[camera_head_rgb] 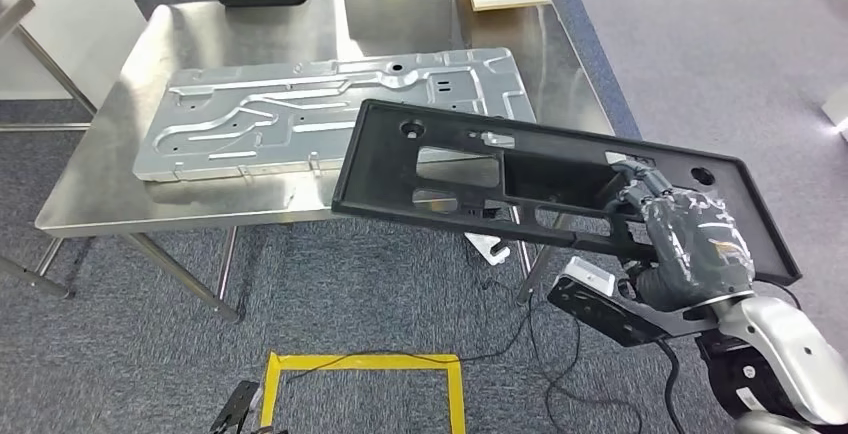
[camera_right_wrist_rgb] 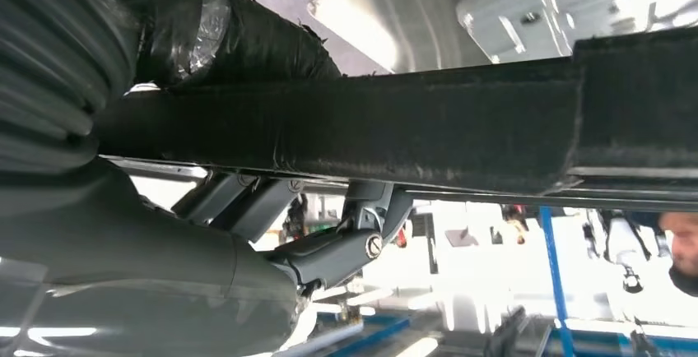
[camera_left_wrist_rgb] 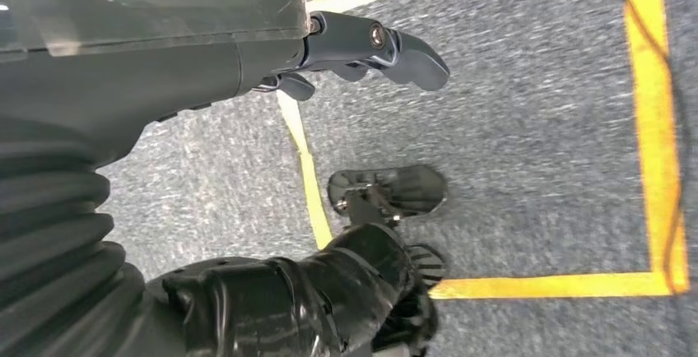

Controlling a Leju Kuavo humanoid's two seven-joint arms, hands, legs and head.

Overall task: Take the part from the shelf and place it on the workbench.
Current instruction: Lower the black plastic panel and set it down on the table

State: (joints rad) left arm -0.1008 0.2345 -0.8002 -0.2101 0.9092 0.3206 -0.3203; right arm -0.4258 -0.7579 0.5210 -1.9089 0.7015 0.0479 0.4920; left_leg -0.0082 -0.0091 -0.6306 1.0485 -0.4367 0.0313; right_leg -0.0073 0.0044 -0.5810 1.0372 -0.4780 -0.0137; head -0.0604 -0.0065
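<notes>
Part point(camera_head_rgb: 520, 169), gripped by right hand point(camera_head_rgb: 690, 244), overhangs workbench point(camera_head_rgb: 100, 184) bearing metal panel point(camera_head_rgb: 330, 109).

The right hand point(camera_right_wrist_rgb: 247, 168) grips a long black part point(camera_right_wrist_rgb: 411, 127) that runs as a dark band across the middle of the frame, taped thumb above, grey fingers point(camera_right_wrist_rgb: 346, 246) beneath. A steel workbench point(camera_right_wrist_rgb: 395, 20) shines upper centre, a silver sheet-metal panel point(camera_right_wrist_rgb: 527, 11) upper right.
</notes>
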